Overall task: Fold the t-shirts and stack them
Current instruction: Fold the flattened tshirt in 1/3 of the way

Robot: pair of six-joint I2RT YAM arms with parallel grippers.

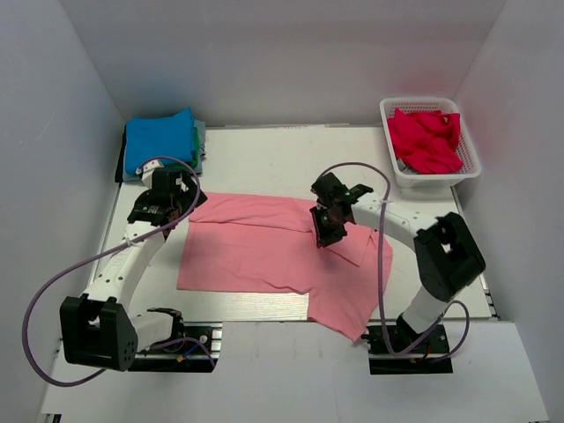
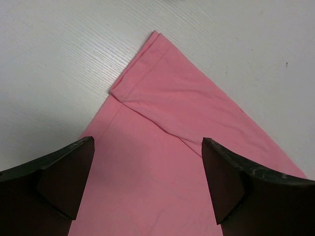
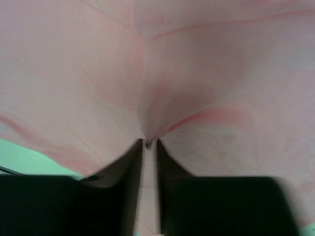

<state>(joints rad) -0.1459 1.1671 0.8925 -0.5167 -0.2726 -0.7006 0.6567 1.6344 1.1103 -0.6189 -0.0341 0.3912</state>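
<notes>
The salmon pink t-shirt (image 1: 264,247) lies spread on the table, partly folded, with its lower right part hanging over the front edge. My left gripper (image 1: 174,204) is open and hovers over the shirt's far left corner (image 2: 147,73), touching nothing. My right gripper (image 1: 327,226) is opening and letting go of the pink fabric (image 3: 147,98) near the shirt's right side. A folded blue t-shirt (image 1: 159,141) lies on a green one (image 1: 202,141) at the back left. The crimson red t-shirt (image 1: 427,139) is crumpled in the basket.
The white lattice basket (image 1: 467,172) stands at the back right against the wall. White enclosure walls close the left, back and right. The bare white tabletop (image 1: 264,159) shows behind the pink shirt.
</notes>
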